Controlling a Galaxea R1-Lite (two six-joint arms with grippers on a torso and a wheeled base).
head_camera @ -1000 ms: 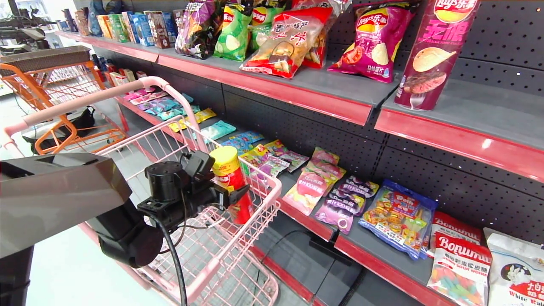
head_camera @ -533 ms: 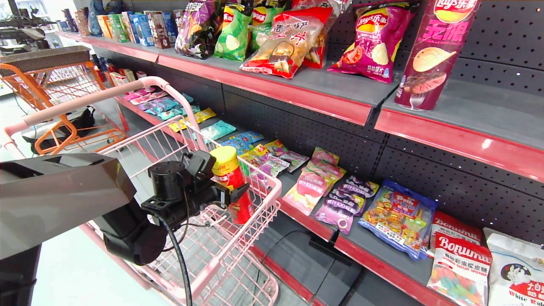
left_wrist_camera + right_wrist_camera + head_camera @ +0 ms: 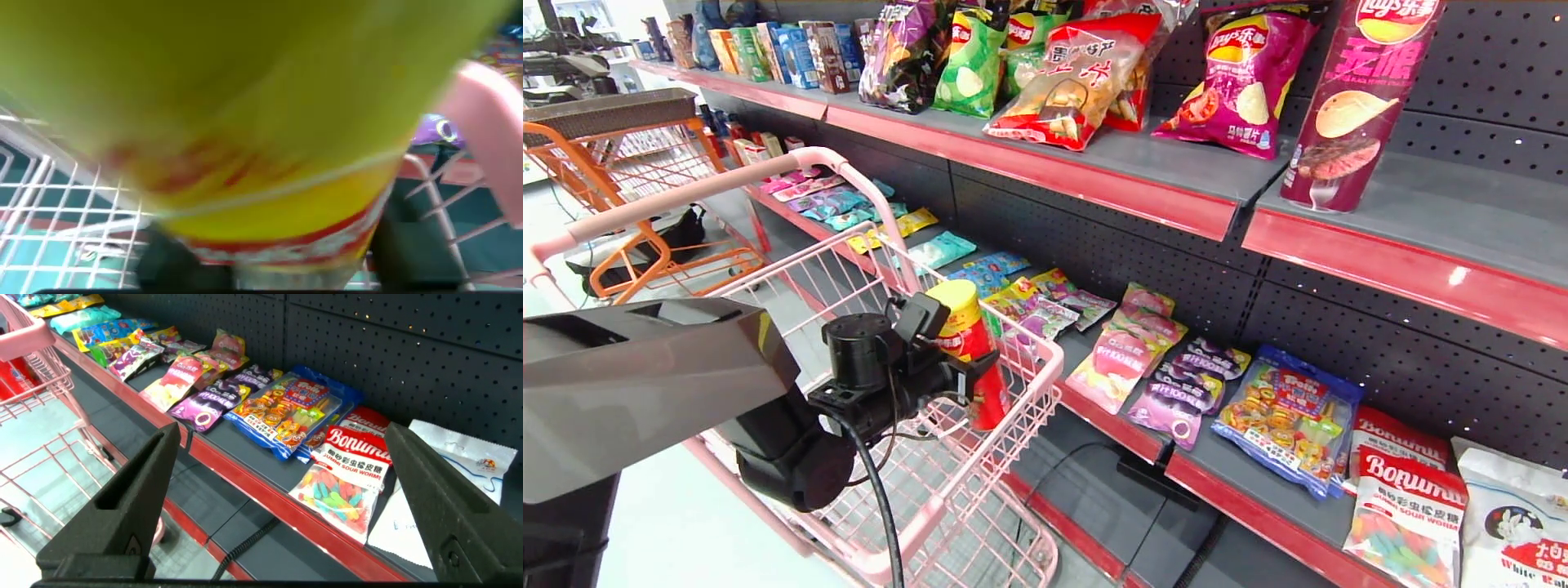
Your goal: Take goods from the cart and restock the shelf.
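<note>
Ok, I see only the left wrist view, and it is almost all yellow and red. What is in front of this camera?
Observer: A red can with a yellow lid, upright in the pink cart, at the corner nearest the shelves. The left gripper is at its side.
Operator: Where is free room on the shelf?
Observer: The upper shelf has bare grey board right of the tall purple chip tube.
Operator: And the right arm?
Observer: The right gripper is open, in front of the lower shelf with its sweet bags.
</note>
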